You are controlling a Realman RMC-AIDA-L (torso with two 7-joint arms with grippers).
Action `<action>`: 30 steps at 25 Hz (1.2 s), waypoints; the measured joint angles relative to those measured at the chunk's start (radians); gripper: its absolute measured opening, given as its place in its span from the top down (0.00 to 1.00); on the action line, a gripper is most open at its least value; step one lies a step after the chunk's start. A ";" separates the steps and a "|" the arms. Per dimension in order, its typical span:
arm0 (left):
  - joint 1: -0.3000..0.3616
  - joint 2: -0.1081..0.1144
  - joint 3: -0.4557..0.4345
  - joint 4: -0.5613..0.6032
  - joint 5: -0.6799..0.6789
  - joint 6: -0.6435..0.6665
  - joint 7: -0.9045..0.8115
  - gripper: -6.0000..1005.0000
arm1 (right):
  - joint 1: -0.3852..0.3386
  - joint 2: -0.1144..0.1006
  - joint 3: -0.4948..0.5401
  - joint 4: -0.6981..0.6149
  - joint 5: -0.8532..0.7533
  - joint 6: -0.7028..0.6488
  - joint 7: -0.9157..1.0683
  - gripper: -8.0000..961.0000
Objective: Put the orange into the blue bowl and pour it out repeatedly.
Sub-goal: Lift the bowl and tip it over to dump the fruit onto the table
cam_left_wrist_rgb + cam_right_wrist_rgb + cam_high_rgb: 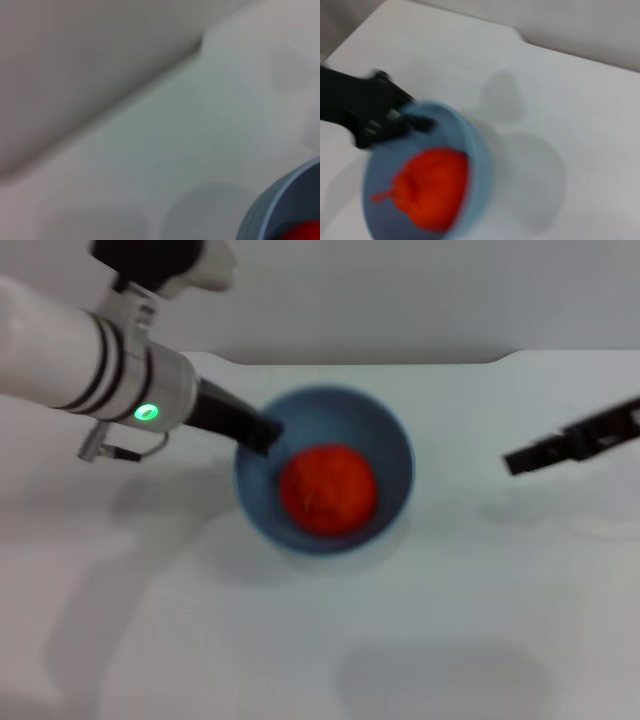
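Gripping the smooth blue bowl [325, 472] by its rim, the left gripper [262, 432] holds it above a white table [480, 620]; the lumpy orange [327, 489] sits inside. The right gripper [520, 460] hovers well apart, its jaw state unclear.

A bare test bench or lab setting is suggested: a plain white table [480, 620] is backed directly by a blank grey wall [400, 290], unfurnished and undecorated.
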 joint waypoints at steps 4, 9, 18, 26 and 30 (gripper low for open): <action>0.165 0.000 0.099 0.181 -0.003 -0.207 0.118 1.00 | -0.047 0.000 0.114 0.041 -0.081 -0.006 -0.008 0.48; 0.392 0.001 0.290 0.322 0.026 -0.534 0.327 1.00 | -0.094 0.000 0.195 0.117 -0.102 0.006 -0.049 0.48; 0.587 -0.001 0.612 0.231 0.276 -1.234 0.547 1.00 | -0.146 -0.005 0.238 0.188 -0.107 0.038 -0.074 0.48; 0.536 -0.012 0.802 -0.073 0.321 -1.731 0.878 1.00 | -0.152 -0.005 0.254 0.190 -0.107 0.036 -0.074 0.48; 0.505 -0.014 0.860 -0.157 0.297 -1.833 1.013 1.00 | -0.152 -0.005 0.254 0.190 -0.107 0.035 -0.074 0.48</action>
